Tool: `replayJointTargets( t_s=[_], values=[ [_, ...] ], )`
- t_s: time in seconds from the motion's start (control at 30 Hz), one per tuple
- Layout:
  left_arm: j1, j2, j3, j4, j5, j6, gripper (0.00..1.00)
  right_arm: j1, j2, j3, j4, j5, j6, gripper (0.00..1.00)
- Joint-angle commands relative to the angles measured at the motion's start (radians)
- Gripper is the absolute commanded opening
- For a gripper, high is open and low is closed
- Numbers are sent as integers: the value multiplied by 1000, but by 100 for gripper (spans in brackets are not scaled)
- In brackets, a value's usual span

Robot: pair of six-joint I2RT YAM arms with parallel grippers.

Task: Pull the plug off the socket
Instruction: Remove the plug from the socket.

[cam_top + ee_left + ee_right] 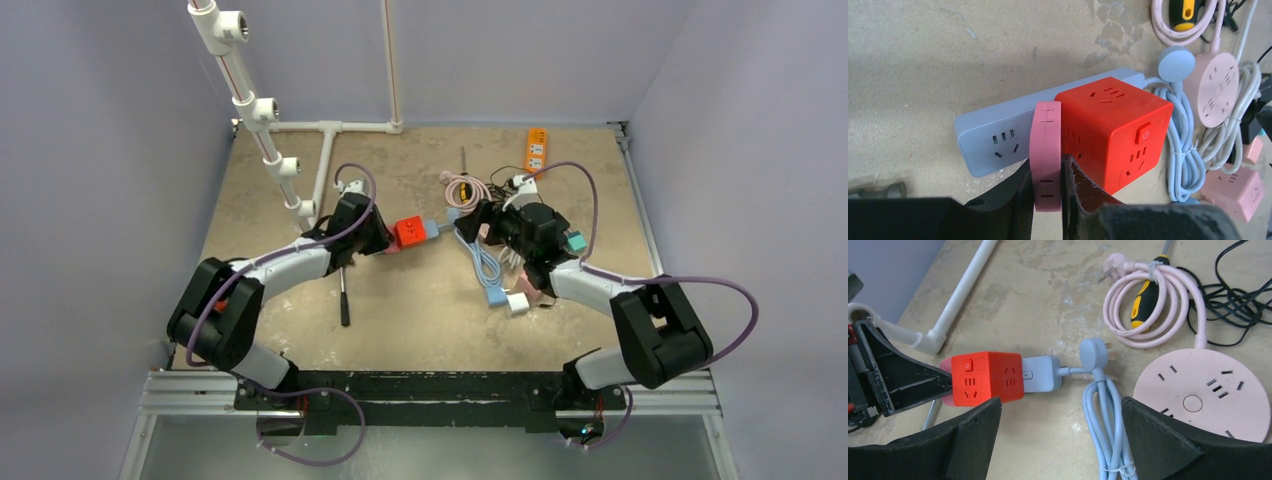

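Clamping pressure is applied by the left end effector (pixel 1047 167) to the pink plug (pixel 1045 140), a flat piece standing upright on the grey-blue power strip (pixel 990 132), just beside a red cube socket (pixel 1113 127) that sits on the same strip. The plug is pinched across its thin dimension, with one finger wedged into the gap next to the cube. This hold is judged to allow a straight pull away from the strip without the cube being caught. The strip lies near the middle of the table (pixel 400 335), somewhat toward the far edge, between the two arms. The right end effector (pixel 1060 402) is held released, its fingers spread wide with nothing between them, above the strip's cable end and the coiled blue cable (pixel 1100 410). That placement is judged to be for bracing, since an unpinned strip may be dragged along with the plug. Whether the plug's pins are partly out of the strip cannot be told.
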Motion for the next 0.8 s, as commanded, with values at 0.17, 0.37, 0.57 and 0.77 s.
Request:
replayJointTargets(
  t_s=[0.17,0.37,0.57,0.77],
  values=[
    [33,146,220,-382,213,281,0,115,13,69,-18,63,-33,92],
    [54,252,328,-395,300,348,0,215,31,104,-15,96,-36,93],
    [76,281,341,-343,357,382,0,336,-26,150,-127,295,5,95],
    [80,250,314,-296,375,357,0,380,-28,170,-257,395,157,96]
  ],
)
